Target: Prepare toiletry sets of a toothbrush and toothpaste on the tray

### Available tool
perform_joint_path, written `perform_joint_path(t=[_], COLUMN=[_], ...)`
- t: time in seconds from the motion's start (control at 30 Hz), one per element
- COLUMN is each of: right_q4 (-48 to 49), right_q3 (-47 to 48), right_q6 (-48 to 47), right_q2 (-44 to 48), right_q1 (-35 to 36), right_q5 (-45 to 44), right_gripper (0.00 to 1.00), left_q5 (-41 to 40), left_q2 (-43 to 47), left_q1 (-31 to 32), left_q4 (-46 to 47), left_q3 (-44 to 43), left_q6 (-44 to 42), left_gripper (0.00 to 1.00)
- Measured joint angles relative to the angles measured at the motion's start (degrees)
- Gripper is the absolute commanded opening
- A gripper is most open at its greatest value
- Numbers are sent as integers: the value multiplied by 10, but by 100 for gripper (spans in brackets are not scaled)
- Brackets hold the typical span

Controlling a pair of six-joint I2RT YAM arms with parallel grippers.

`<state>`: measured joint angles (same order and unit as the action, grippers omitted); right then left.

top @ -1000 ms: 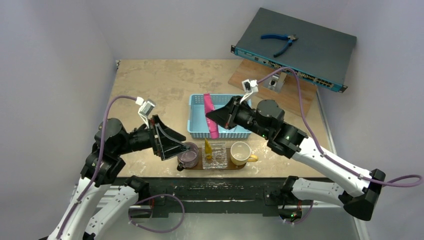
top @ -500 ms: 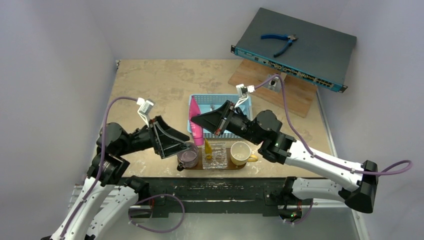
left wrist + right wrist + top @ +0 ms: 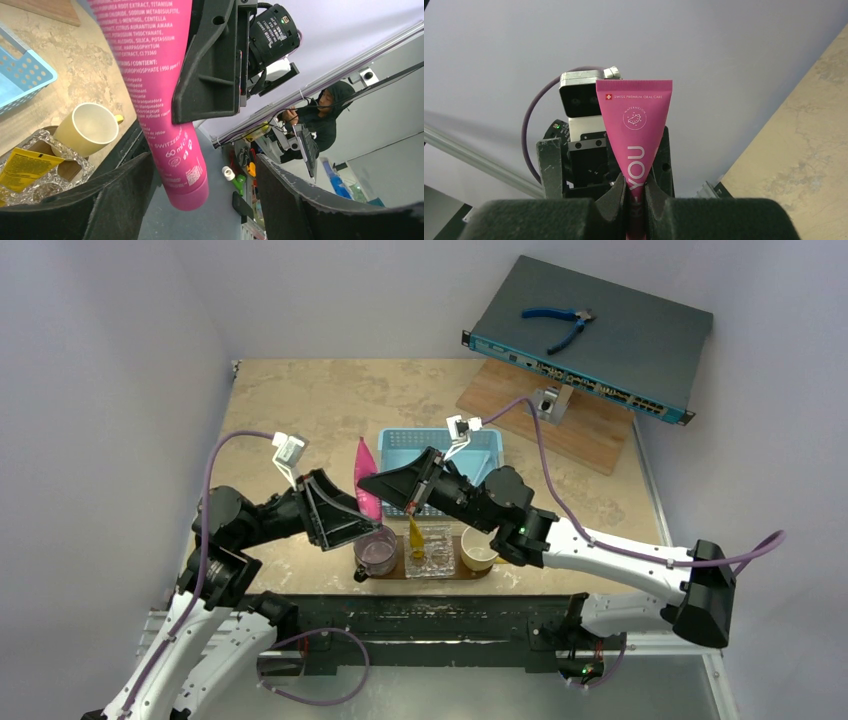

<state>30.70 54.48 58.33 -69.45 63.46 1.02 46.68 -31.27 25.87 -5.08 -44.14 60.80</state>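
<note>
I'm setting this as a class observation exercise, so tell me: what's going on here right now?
The right gripper is clamped on a pink toothpaste tube, holding it in the air, cap down, near the purple cup at the left end of the tray. The left gripper hovers open beside that cup. A yellow tube stands in the clear holder at the tray's middle, with a cream cup to its right.

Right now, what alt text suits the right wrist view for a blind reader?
A pink toothpaste tube stands clamped in the right claw, flat wide end up. Behind it: the other arm's camera, pale wall, tan table at right.
</note>
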Motion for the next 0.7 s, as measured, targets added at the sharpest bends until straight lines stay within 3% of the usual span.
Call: perform_joint_path(t=[0.27, 0.4, 0.57, 0.7], right_q4=[23, 30, 31, 20], right_q3=[0, 0, 0, 0], right_q6=[-3, -7, -11, -21], right_q2=[-12, -12, -11, -7], right_q1=[15, 19, 21, 22], right_q5=[-20, -31, -35, -35], right_gripper=[0, 0, 2, 27], left_q5=[-1, -2, -2, -2], left_q2=[0, 0, 0, 0], left_q1=[0, -2, -2, -2], left_q4=[8, 10, 10, 3], left_q3=[9, 12, 12, 12], left_q6=[3, 4, 7, 0], left_gripper=[33, 0, 0, 0])
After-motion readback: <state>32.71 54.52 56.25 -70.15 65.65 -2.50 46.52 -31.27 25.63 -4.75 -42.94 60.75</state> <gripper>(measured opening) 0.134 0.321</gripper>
